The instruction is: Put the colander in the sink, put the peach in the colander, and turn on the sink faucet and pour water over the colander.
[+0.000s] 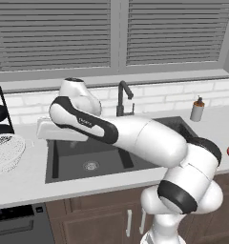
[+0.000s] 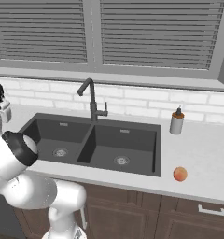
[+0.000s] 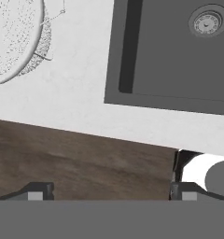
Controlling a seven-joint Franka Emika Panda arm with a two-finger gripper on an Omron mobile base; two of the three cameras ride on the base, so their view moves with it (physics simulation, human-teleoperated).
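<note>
The end effector point(image 3: 111, 191) is spread wide and empty over the bench point(image 3: 86, 88); steer it toward the colander point(image 3: 13, 37) rim, approaching squarely before pinching.

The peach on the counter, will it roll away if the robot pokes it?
Probably. The peach looks round and sits alone on the flat counter, with nothing beside it to stop it. It is small, so likely light and easy to nudge. The open gripper would need to close gently; peaches usually bruise.
</note>
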